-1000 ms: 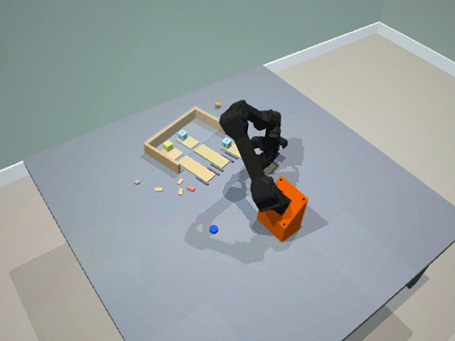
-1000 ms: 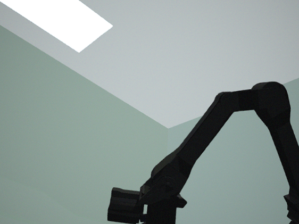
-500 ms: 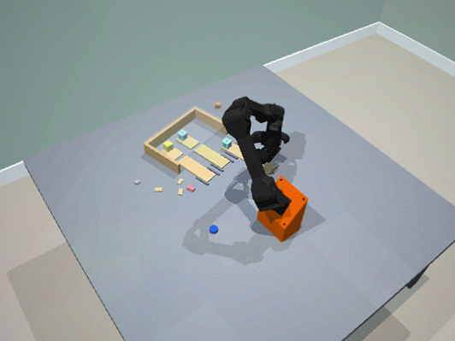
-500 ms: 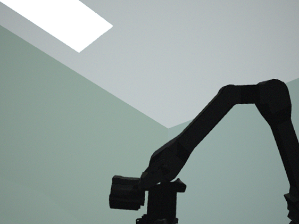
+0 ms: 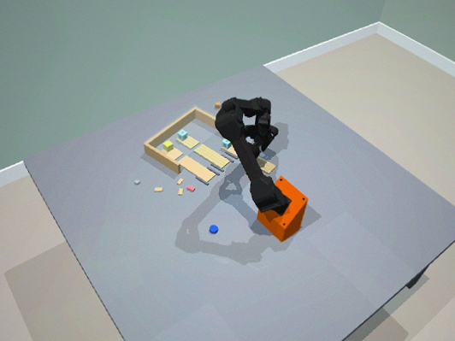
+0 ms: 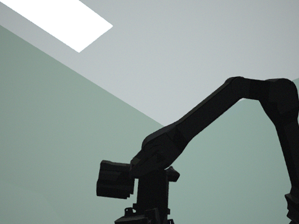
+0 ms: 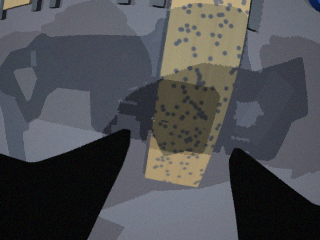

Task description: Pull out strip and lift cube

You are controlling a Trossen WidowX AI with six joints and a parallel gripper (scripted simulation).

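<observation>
My gripper (image 7: 182, 146) is open and empty, above the near end of a speckled wooden strip (image 7: 205, 35) (image 5: 268, 166). That strip lies between its fingertips in the wrist view; the arm hides its middle in the top view. A light-blue cube (image 5: 226, 143) with dark marks sits at its far part. The middle strip (image 5: 211, 156) has a gap from its rear piece (image 5: 189, 142), beside which sits another marked light-blue cube (image 5: 182, 135). The near strip (image 5: 196, 169) also has a gap from its rear piece (image 5: 173, 153), which bears a yellow cube (image 5: 167, 145).
A wooden wall (image 5: 162, 158) borders the strips, with dark guide bars (image 5: 217, 167) at their front ends. Small wooden bits (image 5: 159, 189), a pink block (image 5: 190, 188) and a blue disc (image 5: 213, 229) lie nearer. An orange cube (image 5: 217, 104) lies behind. The arm stands on an orange base (image 5: 294, 212).
</observation>
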